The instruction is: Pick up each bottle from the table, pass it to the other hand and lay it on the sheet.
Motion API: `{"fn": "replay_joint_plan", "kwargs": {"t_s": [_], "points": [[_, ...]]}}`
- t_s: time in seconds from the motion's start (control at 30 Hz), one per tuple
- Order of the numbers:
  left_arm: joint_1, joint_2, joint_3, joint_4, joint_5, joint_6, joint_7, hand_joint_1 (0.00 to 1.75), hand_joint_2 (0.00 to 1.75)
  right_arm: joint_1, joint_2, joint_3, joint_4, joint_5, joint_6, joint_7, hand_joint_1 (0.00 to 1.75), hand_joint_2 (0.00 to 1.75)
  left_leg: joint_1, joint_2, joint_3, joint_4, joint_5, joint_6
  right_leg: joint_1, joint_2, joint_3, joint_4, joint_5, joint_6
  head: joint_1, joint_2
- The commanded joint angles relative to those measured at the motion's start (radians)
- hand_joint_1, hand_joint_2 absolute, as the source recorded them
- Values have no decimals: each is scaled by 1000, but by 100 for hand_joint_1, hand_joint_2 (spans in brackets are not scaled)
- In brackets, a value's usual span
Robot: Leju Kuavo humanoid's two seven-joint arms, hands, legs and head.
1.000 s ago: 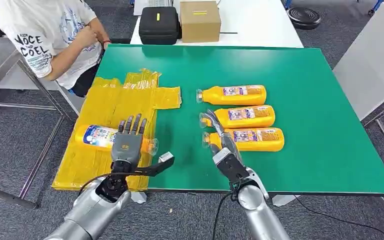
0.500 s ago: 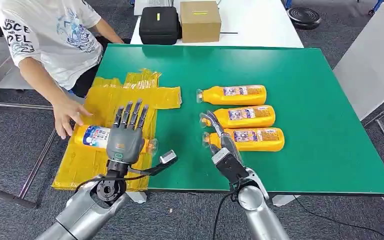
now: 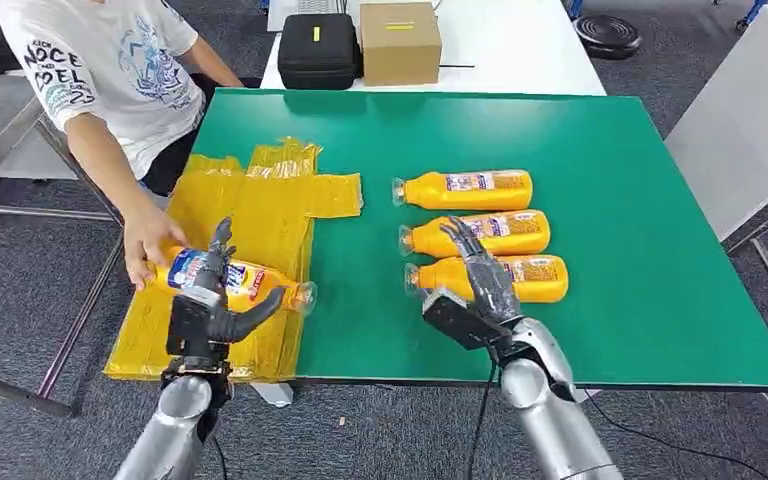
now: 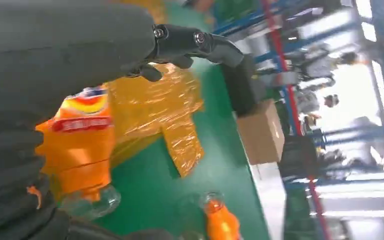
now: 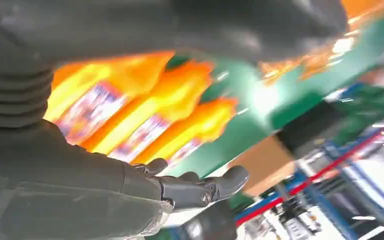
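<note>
- An orange bottle [image 3: 235,282] lies on its side across the yellow sheet [image 3: 250,215] at the near-left corner of the green table [image 3: 600,150], its clear cap end pointing right toward the sheet's edge, so this one appears delivered
- The left robot hand [image 3: 210,305] hangs just near of that bottle with fingers apart and nothing in its grasp; the left wrist view shows the bottle lying under the palm, apart from the raised fingers [image 4: 200,42], which fits a hand letting go
- A person's hand [image 3: 148,240] rests on the bottle's left end, likely to shift it and make room
- Three more bottles wait in a row to the right, caps facing left: the far bottle [image 3: 465,189], the middle bottle [image 3: 485,233] and the near bottle [image 3: 520,278], laid parallel so each can be taken from the near side
- The right robot hand [image 3: 485,280] reaches over the near bottle with fingers spread and holding nothing, placed to take it next; whether it touches the bottle cannot be told
- Beyond the table's far edge stand a black case [image 3: 317,48] and a cardboard box [image 3: 400,40], outside the work
</note>
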Motion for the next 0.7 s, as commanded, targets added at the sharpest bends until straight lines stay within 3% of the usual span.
{"fn": "replay_joint_plan", "kwargs": {"t_s": [0.03,0.2,0.5,0.7], "points": [[-42,-37,149,159,174,-12,-3,0,175,-259,-164,-38,337,34,56,12,0,175,1,2,5,0,-2,-1,1,1,6,-1,-1,-1,0,0],[-56,-29,125,194,145,71,-23,0,175,-327,-208,24,452,40,78,13,0,175,0,-2,3,0,0,0,0,-1,4,-1,0,0,0,0],[-102,-20,83,273,154,94,-43,0,175,-366,-244,134,581,45,152,-6,0,175,1,0,5,1,-2,-1,2,-1,7,-1,-1,-1,0,0],[-95,-8,60,250,131,132,-56,0,175,-356,-274,174,532,25,202,-43,0,175,1,-1,5,1,-2,-2,2,-1,6,0,-2,-1,0,0]]}}
